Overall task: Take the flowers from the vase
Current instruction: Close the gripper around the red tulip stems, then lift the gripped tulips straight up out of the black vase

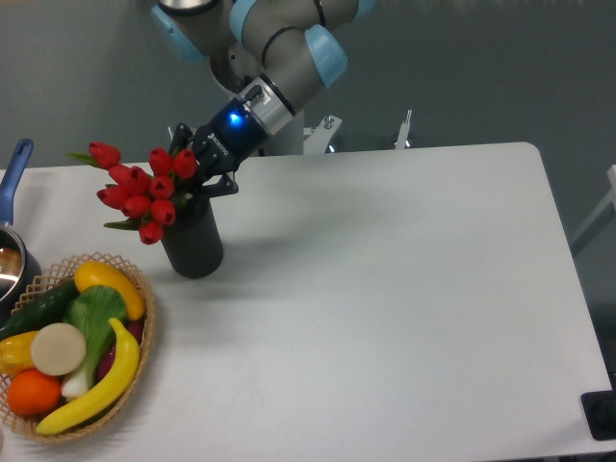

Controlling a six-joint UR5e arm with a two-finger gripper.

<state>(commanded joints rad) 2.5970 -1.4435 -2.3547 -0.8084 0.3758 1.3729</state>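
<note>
Vase (193,245) upright on the tabletop (404,289) at left, flowers (144,188) in its mouth leaning left, gripper (200,166) just behind them above the vase, basket (144,332) of fruit front-left, pan (12,241) at left edge.
</note>
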